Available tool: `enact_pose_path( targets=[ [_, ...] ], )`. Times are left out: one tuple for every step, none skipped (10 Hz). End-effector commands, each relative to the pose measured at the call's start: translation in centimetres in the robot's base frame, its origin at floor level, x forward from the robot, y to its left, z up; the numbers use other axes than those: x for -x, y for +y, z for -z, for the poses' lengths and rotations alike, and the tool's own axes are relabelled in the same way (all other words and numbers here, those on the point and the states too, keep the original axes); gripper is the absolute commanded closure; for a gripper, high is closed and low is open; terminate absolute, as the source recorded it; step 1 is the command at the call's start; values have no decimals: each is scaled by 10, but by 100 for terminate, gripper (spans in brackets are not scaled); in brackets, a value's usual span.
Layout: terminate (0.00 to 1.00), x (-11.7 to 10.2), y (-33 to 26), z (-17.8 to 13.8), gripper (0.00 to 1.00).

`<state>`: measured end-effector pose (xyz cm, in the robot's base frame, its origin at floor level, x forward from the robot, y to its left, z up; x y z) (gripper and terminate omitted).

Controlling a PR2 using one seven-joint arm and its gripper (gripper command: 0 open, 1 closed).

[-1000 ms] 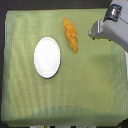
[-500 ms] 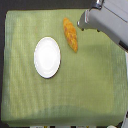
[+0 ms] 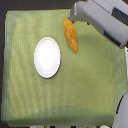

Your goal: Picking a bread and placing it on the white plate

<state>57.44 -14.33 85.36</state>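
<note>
Pincer (image 3: 73,16) at bread's (image 3: 70,35) far tip; opening cannot be told. Bread not yet lifted, lies on cloth (image 3: 90,85) beside plate (image 3: 47,57). Grasp, transfer, placement left.

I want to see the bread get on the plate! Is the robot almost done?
Not yet. Nothing is finished: the white plate has nothing on it, and the bread lies on the green cloth, apart from the plate on the exterior view's right. The gripper is right at the bread's far tip, so reaching is in hand; I can't tell if it is open. Grabbing, carrying and setting down are left.
</note>
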Motion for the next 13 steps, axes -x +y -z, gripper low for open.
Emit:
enact_pose_path(
  targets=[
    [0, -35, 31, 55, 0],
    [0, -40, 31, 66, 0],
    [0, -42, 36, 75, 0],
    [0, -43, 43, 81, 0],
    [0, -45, 54, 85, 0],
    [0, -48, 63, 88, 0],
    [0, -55, 72, 95, 0],
    [0, -55, 74, 98, 0],
    [0, -54, 75, 105, 0],
    [0, -51, 76, 112, 0],
    [0, -46, 75, 120, 0],
    [0, -43, 71, 131, 0],
    [0, -43, 68, 134, 0]
  ],
)
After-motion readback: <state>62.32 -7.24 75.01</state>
